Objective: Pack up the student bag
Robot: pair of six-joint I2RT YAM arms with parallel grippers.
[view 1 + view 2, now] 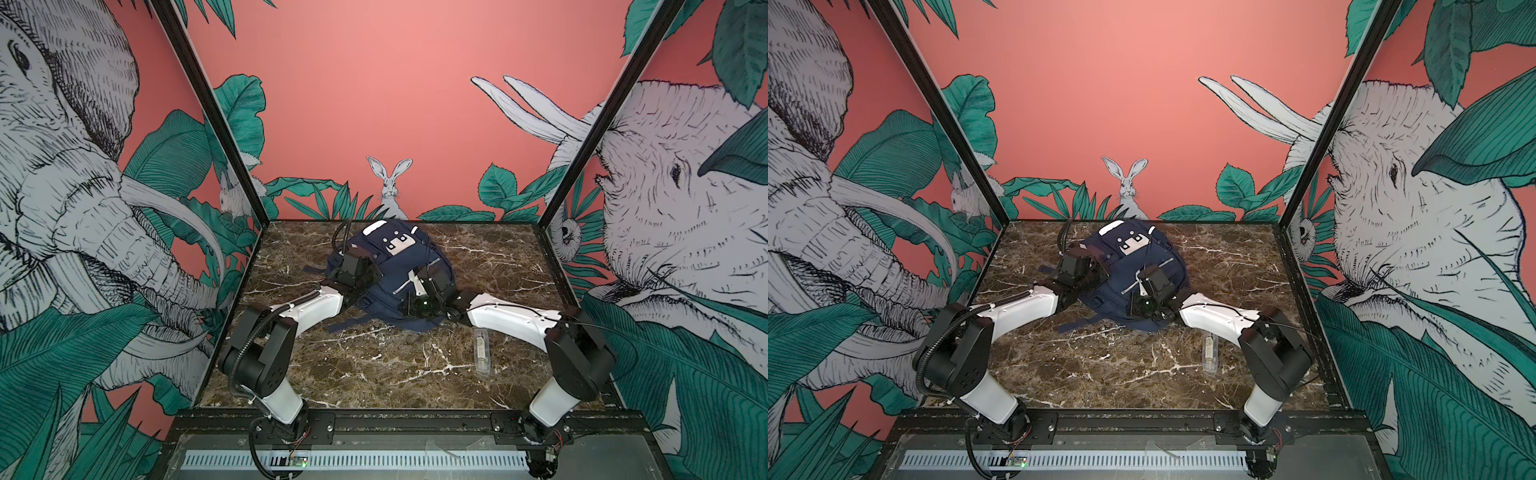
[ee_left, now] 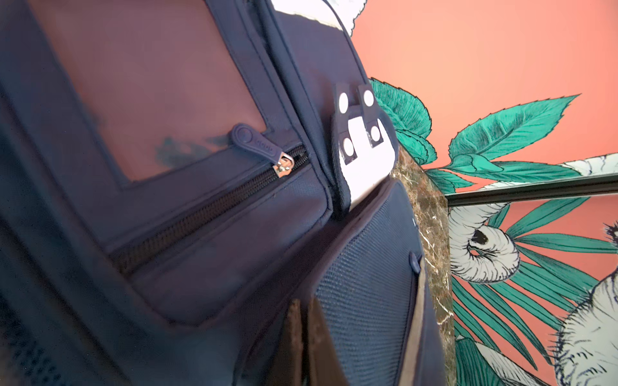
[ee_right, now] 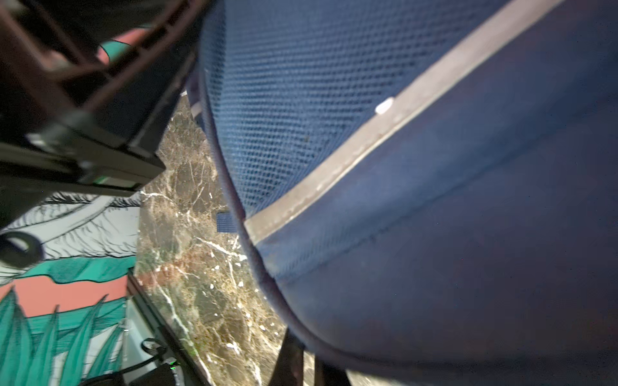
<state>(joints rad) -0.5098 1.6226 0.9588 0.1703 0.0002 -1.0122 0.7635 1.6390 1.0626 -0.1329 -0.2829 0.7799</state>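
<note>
Now, leaning in on the student bag point(image 1: 384, 270), slumped front-up toward the back middle of the marble table point(image 1: 374, 374). Judging the step as getting the main compartment open, with the clear plastic case point(image 1: 482, 351) lying out on the marble near the right arm, not yet packed.

Left gripper point(image 2: 306, 341) squeezed together, tips buried against the navy cloth beside the woven side pocket point(image 2: 368, 277); no telling about any fold caught between them. Right gripper point(image 3: 304, 364) closed up too, tucked low at the bag's near edge by the piping, close to the grey stripe point(image 3: 368, 133); same doubt about a hold. Front-pocket zipper pull point(image 2: 257, 147) parked at the end of shut teeth.

To do this well: pin the body with one side, go for a pull tab with the other, tug along the track rather than upward, keep the soft fabric taut to stop bunching.

Pose-wise: both forearms stretched low and forward from the front rail, elbows bent outward, wrists angled inward. Left on the bag's left flank, right on its near right corner, converging like tongs.
</note>
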